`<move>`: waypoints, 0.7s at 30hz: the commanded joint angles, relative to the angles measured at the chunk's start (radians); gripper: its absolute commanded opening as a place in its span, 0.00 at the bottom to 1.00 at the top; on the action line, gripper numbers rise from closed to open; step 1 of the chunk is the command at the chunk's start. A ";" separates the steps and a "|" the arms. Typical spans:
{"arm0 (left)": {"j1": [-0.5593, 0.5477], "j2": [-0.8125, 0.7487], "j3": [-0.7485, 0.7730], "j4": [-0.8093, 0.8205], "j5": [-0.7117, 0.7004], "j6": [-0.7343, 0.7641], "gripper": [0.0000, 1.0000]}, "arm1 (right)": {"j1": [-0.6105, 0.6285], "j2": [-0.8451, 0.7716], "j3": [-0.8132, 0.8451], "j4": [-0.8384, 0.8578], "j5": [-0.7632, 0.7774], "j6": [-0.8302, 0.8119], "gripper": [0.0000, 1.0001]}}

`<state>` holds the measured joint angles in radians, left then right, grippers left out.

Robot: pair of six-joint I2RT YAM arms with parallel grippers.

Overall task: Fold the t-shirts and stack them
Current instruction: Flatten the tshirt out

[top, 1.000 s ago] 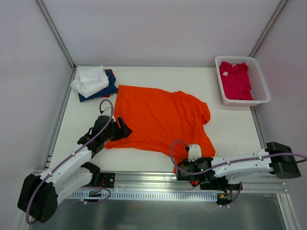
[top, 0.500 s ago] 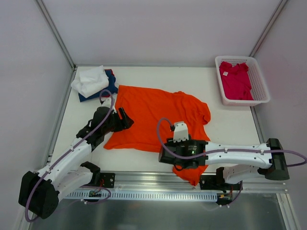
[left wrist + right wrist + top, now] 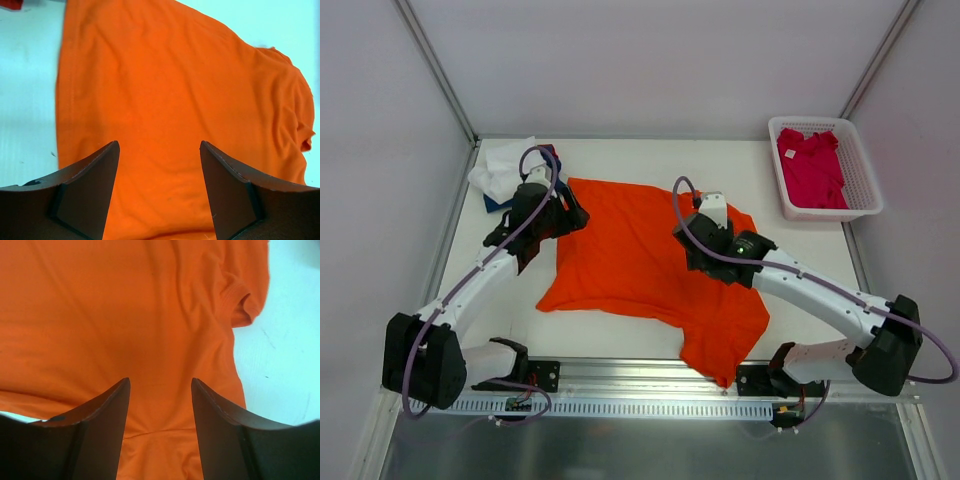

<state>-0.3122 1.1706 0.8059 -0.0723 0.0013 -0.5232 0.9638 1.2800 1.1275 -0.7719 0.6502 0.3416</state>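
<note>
A: Where's the orange shirt (image 3: 650,265)?
B: Middle of the table (image 3: 800,270), spread open, mostly flat. One corner runs down to the near edge at 5 o'clock.
A: Grippers?
B: Left gripper (image 3: 565,213) is over the shirt's 10 o'clock corner. Right gripper (image 3: 688,248) is over the cloth just right of centre, near the 2 o'clock sleeve (image 3: 748,235). Both have fingers apart with nothing between them.
A: Are they touching the cloth?
B: No, both are well above it.
A: Room to move?
B: Bare table at 3 o'clock between shirt and basket (image 3: 830,213), a strip at 9 o'clock, and a band along the far edge at 12. It's tight at 10 to 11 o'clock: the white shirt (image 3: 500,168) lies on a navy shirt (image 3: 553,160), right beside the left gripper. The crimson shirt (image 3: 810,165) is in the basket at 2 o'clock, well apart.
A: Do the wrist views add anything?
B: The left one shows the shirt's straight side edge against the table, and wide open cloth beyond the fingers. The right one shows the sleeve cuff curled open at the top right, plus a fold crease near the bottom. The left one also shows a bit of the stack at its top left corner. Neither shows the basket; only the top view has that.
</note>
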 commanded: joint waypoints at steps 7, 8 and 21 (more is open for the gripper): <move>0.079 0.152 0.038 0.126 0.115 0.015 0.65 | -0.332 0.073 0.014 0.252 -0.297 -0.184 0.55; 0.079 0.155 0.029 0.134 0.120 0.014 0.65 | -0.393 0.085 0.015 0.264 -0.320 -0.185 0.55; 0.081 0.198 -0.028 0.195 0.167 0.017 0.65 | -0.689 0.301 0.100 0.378 -0.503 -0.188 0.51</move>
<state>-0.2348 1.3540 0.7986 0.0799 0.1276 -0.5220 0.3157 1.5719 1.1759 -0.4538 0.2024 0.1692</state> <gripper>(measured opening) 0.650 0.514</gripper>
